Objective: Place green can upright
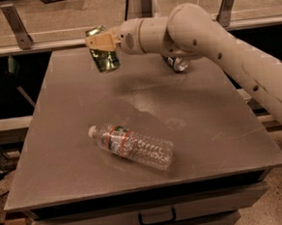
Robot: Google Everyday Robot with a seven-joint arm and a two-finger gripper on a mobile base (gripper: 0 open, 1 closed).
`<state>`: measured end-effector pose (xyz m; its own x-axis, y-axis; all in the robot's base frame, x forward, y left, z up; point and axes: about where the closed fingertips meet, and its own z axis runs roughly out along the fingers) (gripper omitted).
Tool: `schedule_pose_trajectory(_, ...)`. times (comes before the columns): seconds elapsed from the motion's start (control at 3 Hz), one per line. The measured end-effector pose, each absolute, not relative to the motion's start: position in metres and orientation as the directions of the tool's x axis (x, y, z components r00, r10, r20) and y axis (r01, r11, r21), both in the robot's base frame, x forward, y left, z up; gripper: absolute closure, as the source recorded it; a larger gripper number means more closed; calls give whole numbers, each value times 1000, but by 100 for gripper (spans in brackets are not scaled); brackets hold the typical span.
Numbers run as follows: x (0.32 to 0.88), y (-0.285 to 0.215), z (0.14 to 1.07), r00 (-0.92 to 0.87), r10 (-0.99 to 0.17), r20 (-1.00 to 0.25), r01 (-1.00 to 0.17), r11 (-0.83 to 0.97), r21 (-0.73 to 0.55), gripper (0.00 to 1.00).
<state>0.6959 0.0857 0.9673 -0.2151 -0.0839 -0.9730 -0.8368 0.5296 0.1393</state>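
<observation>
The green can [104, 54] is held in the air over the far left part of the grey table [76, 153], nearly upright with a slight tilt. My gripper [100, 41] is shut on the green can near its top, with a tan finger [99, 41] across its front. The white arm [198, 38] reaches in from the right. The can's bottom hangs a little above the tabletop.
A clear plastic water bottle [132, 146] lies on its side in the middle of the table. A blue can [177, 63] lies at the far right, partly hidden behind the arm. A rail [39, 41] runs behind the table. Drawers [153, 215] sit under the front edge.
</observation>
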Motion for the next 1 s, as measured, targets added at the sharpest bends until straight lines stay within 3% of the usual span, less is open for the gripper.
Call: schedule_pose_trajectory(1.0,683,46,969,-121,-81,-989,-861,504,65,100)
